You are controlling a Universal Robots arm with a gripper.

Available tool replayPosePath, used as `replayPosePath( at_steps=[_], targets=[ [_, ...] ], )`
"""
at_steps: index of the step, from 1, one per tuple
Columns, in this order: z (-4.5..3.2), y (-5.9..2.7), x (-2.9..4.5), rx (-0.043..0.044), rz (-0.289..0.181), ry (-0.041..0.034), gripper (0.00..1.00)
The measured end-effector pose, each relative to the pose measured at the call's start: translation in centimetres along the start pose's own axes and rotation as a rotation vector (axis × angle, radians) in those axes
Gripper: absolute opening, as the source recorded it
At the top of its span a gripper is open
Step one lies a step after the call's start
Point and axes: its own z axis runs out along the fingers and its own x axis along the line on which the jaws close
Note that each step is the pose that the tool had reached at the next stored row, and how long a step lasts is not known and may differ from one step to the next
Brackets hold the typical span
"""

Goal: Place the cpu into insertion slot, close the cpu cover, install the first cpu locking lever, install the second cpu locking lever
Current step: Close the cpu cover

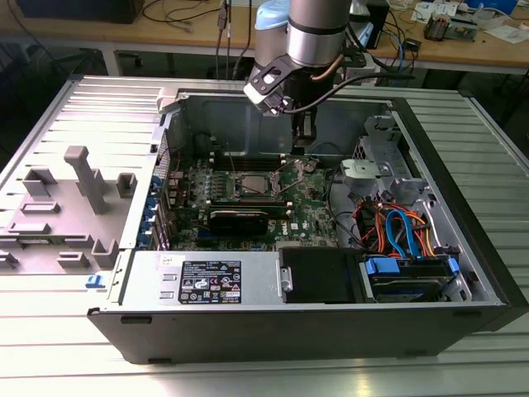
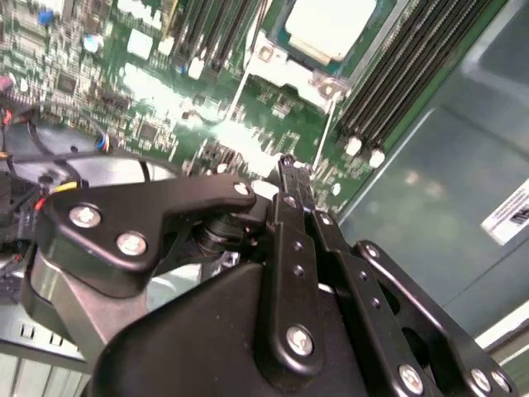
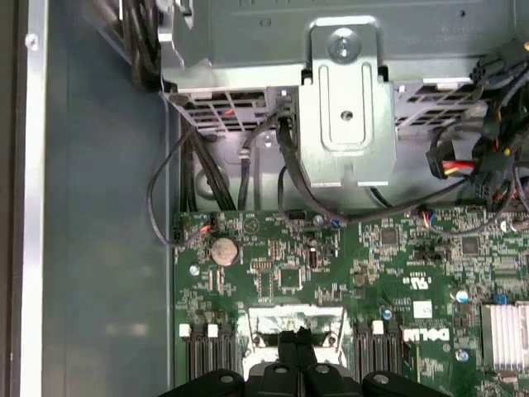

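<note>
Tool (image 2: 291, 169) clenched, hovering near the cpu (image 2: 331, 25), which lies flat, silvery top up.

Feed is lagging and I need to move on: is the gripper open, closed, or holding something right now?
Gripper: closed, nothing visibly held.

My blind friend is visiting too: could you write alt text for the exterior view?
A robot arm reaches down into an open computer case lying on a ribbed metal table. Its gripper hangs over the green motherboard, to the exterior view's right of the cpu slot.
</note>
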Motion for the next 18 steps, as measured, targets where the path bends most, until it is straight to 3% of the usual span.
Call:
replayPosePath(
  at_steps=[2, 5, 18],
  targets=[
    [0.61, 1.14, 0.01, 0.0, 0.0, -0.0001, 0.11],
    [0.96, 1.93, 0.02, 0.0, 0.0, 0.0, 0.11],
    [1.25, 2.51, 0.03, 0.0, 0.0, 0.0, 0.11]
  ],
)
